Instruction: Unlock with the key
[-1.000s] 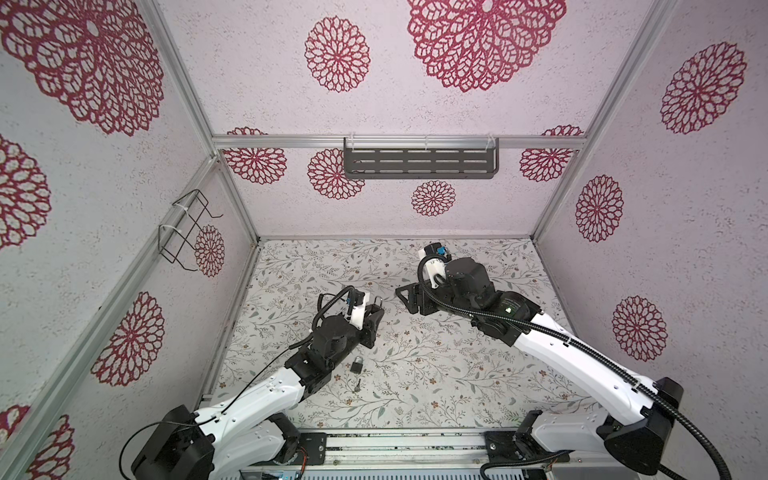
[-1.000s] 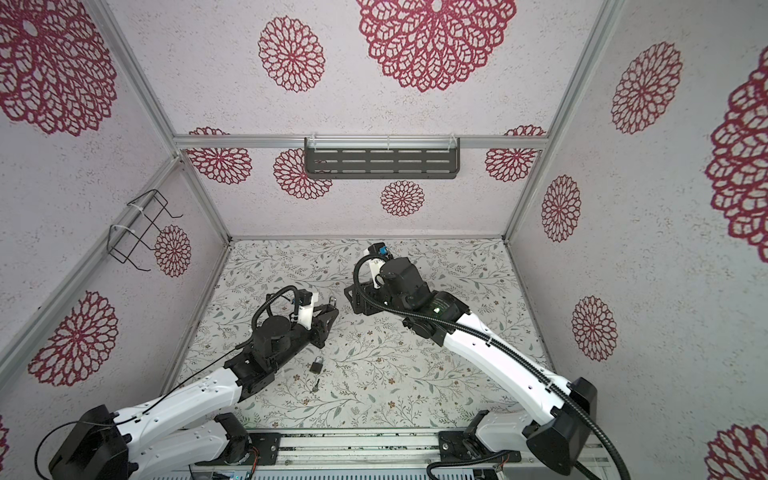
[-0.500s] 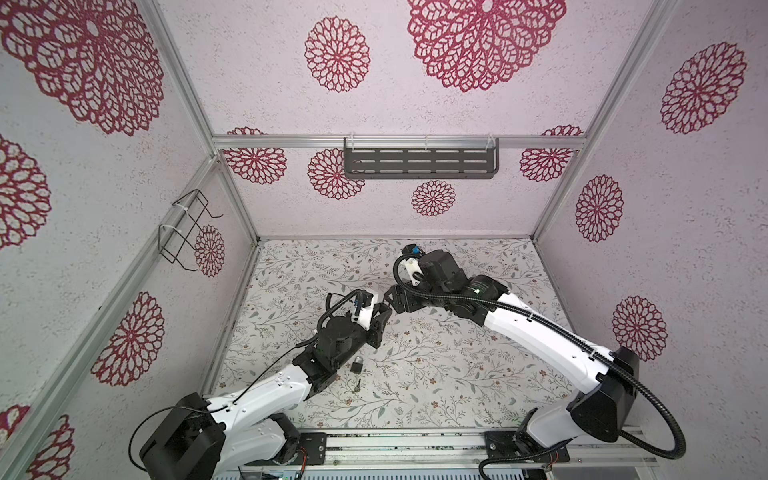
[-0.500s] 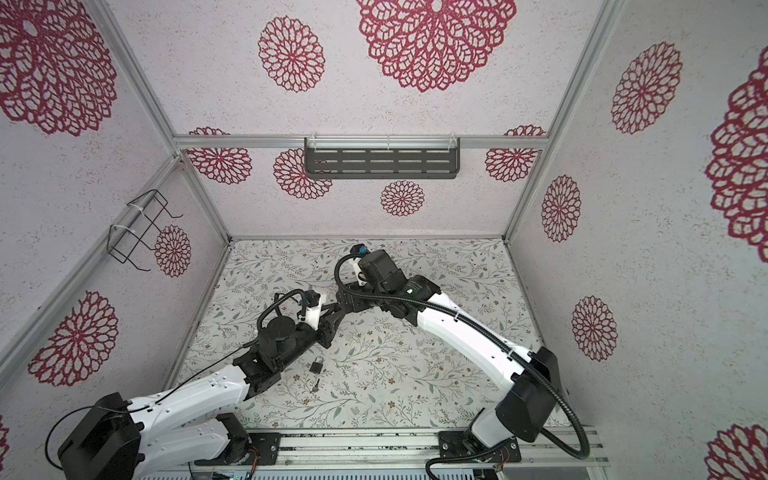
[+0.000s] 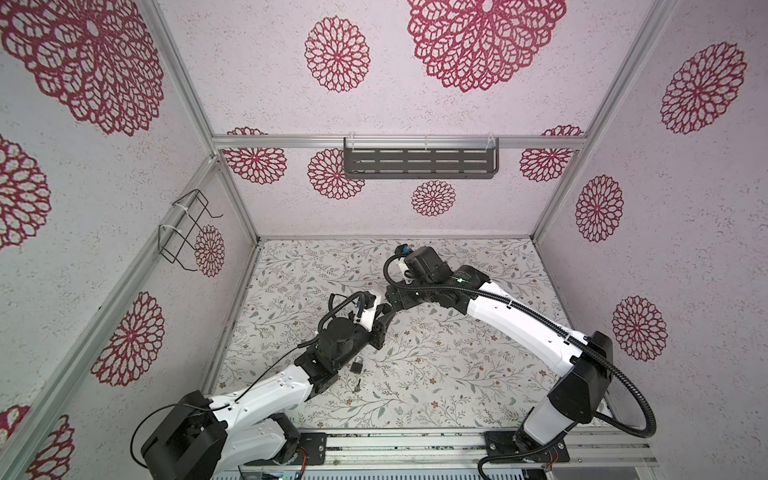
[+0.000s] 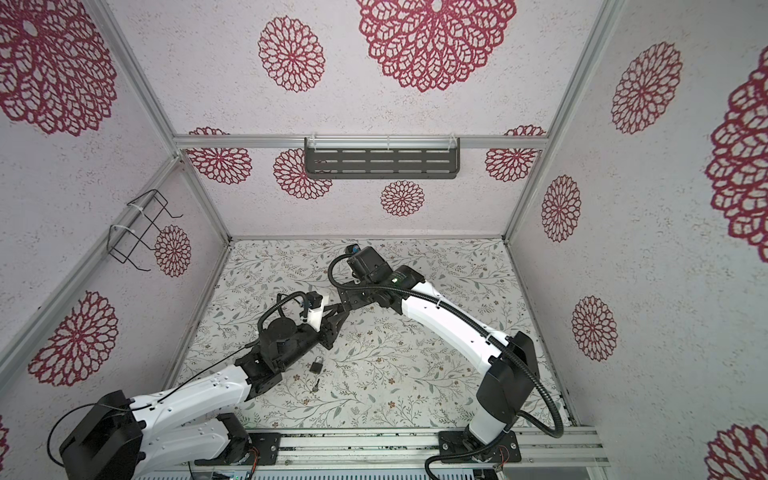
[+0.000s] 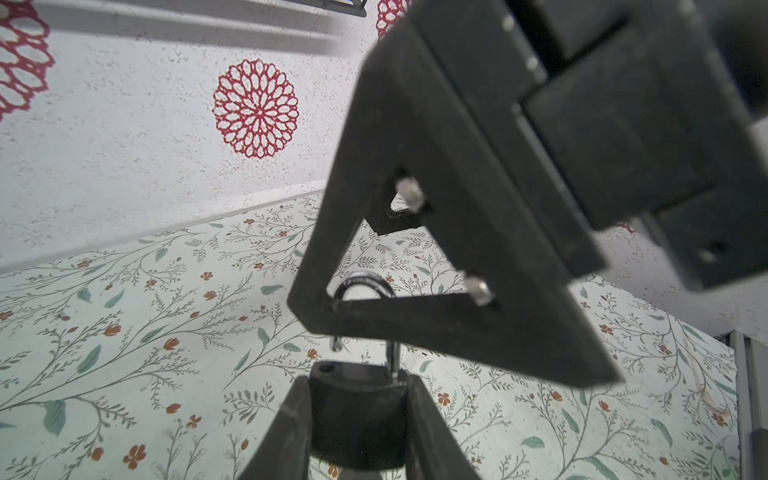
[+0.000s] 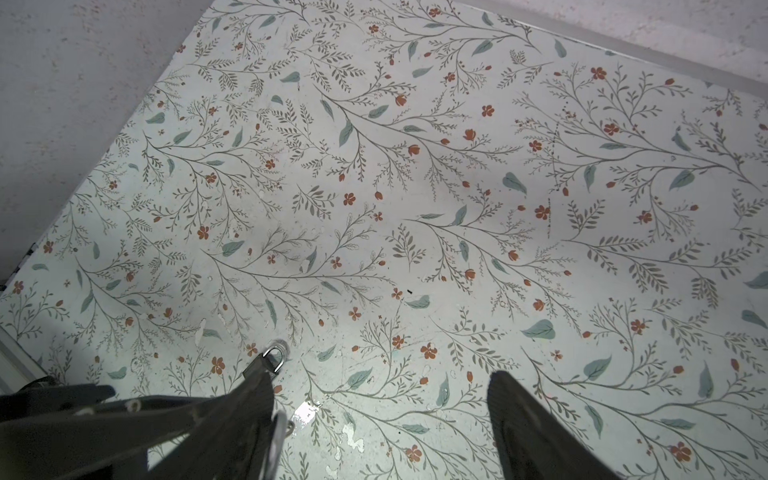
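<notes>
Black fingers point(image 7: 291, 428) of the left gripper point(image 7: 357, 390) pinch a dark padlock point(image 7: 357, 419) by the two sides of its body. Its silver shackle point(image 7: 368, 281) stands out past the fingertips and is sprung open. One leg sits in the body, and the free leg hangs clear of its hole.

Close against that shackle is one triangular finger point(image 7: 415, 328) of the right gripper point(image 8: 380, 382). From where I stand I cannot tell whether they touch. The right gripper's fingers are spread wide and closed on nothing, and the shackle's edge shows just beside one of them.

Farther out, back from the left fingers toward that arm's base, a second padlock point(image 5: 356, 365) lies on the flowered table point(image 5: 436, 374), and it shows in both top views. A small key point(image 5: 357, 386) lies just beside it, on the side away from the fingers. Both lie apart from the two grippers.
</notes>
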Robot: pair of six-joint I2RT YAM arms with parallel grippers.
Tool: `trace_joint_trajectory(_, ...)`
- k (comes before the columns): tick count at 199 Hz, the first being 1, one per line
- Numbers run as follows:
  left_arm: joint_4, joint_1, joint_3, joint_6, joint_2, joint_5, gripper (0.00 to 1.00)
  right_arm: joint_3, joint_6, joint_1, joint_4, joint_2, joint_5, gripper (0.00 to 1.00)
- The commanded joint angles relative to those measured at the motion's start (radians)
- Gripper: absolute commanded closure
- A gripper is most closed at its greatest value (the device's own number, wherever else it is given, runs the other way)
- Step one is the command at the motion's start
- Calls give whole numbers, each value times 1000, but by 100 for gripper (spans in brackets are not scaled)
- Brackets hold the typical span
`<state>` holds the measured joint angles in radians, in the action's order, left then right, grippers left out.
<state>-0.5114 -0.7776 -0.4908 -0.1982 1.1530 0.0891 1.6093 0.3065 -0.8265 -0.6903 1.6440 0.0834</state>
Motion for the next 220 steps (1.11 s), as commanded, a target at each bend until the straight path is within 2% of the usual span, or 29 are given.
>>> trace_joint_trajectory(1,-73,-4,7,43,-5,2,100,38,-30,15,-61,-7,50,16)
trace_joint_trajectory(156,-95,-3,9,52,-3,13,100,67,-59,70,-89,-1,3,15)
trace_joint_trajectory(220,-126,-5,8,43,22,35,100,4,-62,73,-61,-62,-39,15)
